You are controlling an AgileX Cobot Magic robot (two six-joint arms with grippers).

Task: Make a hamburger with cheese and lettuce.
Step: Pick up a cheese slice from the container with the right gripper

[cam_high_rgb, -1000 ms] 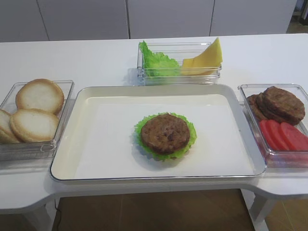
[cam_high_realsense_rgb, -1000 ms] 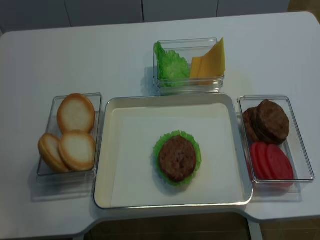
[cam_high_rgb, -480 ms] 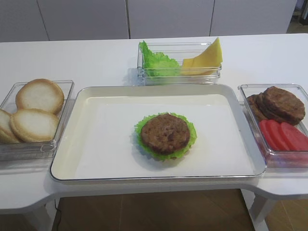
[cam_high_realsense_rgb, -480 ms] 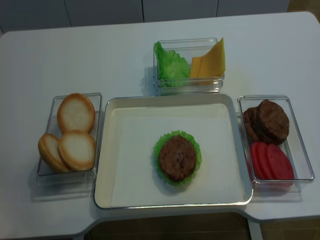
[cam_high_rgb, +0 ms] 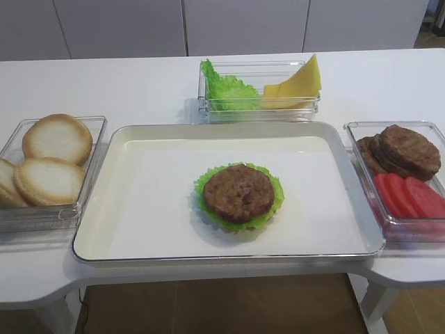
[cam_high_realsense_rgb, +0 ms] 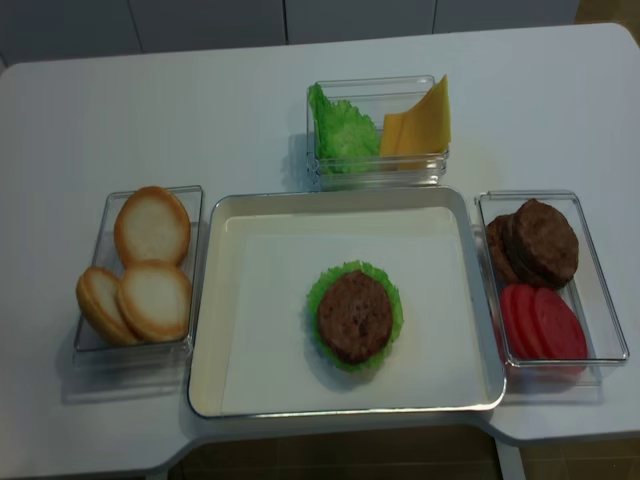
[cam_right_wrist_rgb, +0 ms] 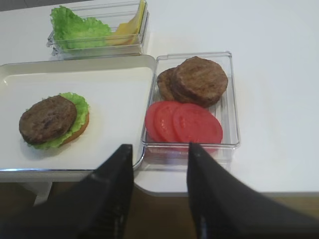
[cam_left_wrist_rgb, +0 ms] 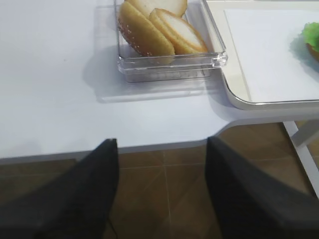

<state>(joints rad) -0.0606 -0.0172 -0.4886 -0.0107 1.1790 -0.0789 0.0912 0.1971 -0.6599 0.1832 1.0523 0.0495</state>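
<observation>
The hamburger [cam_high_rgb: 238, 193] lies in the middle of the white tray [cam_high_rgb: 139, 229]: a brown patty [cam_high_realsense_rgb: 354, 315] on the frilly lettuce [cam_right_wrist_rgb: 78, 106], with a bun edge showing under it in the right wrist view. Yellow cheese [cam_high_rgb: 300, 83] slices lean in the right half of the clear box at the back. My right gripper [cam_right_wrist_rgb: 159, 147] hangs open and empty off the table's front edge, before the tomato box. My left gripper [cam_left_wrist_rgb: 161, 141] is open and empty too, off the front edge before the bun box. Neither gripper shows in the high views.
A clear box of bun halves [cam_high_rgb: 49, 167] stands left of the tray. Right of the tray, another box holds bare patties [cam_high_rgb: 407, 149] and tomato slices [cam_high_rgb: 410, 196]. A bunch of ruffled green leaves [cam_high_rgb: 226, 90] shares the back box with the cheese.
</observation>
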